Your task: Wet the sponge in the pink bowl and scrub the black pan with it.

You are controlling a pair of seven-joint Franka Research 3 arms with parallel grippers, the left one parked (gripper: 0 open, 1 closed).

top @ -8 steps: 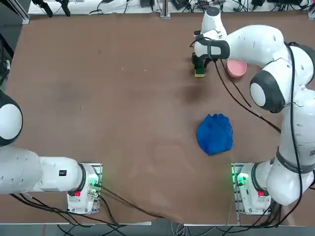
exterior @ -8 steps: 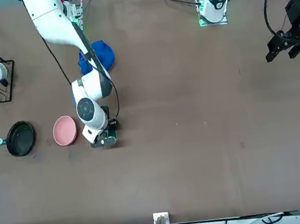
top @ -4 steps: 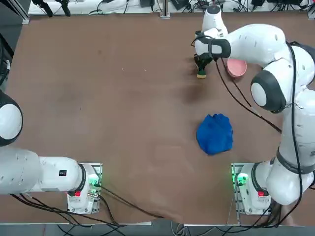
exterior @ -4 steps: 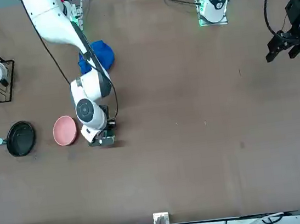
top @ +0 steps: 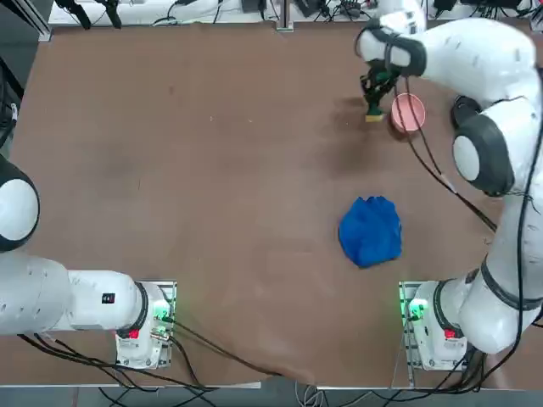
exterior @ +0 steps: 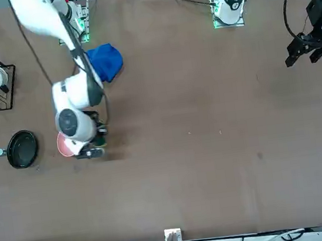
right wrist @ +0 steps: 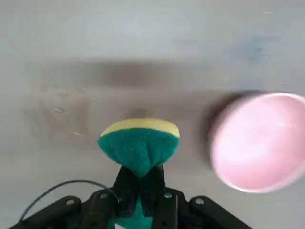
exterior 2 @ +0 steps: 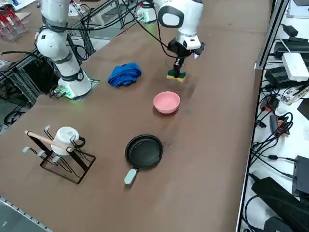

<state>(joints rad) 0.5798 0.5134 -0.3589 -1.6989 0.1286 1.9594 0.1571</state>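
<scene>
My right gripper (right wrist: 140, 183) is shut on the green sponge (right wrist: 139, 143) with its yellow layer, and holds it well above the table. The sponge (top: 374, 114) hangs right beside the pink bowl (top: 409, 112), on the bowl's inner side, and is not over it. In the side view the gripper (exterior 2: 178, 66) holds the sponge (exterior 2: 176, 75) a short way beyond the bowl (exterior 2: 166, 102). The black pan (exterior 2: 144, 151) with its pale handle stub lies past the bowl. From the front, my wrist covers part of the bowl (exterior: 63, 147); the pan (exterior: 22, 149) shows whole.
A crumpled blue cloth (top: 371, 231) lies mid-table on the right arm's side. A wire rack holding a white mug (exterior 2: 60, 147) stands near the table's right edge, by the pan.
The gripper closed on the sponge, lifted it off the table and carried it sideways to the pink bowl's edge.
</scene>
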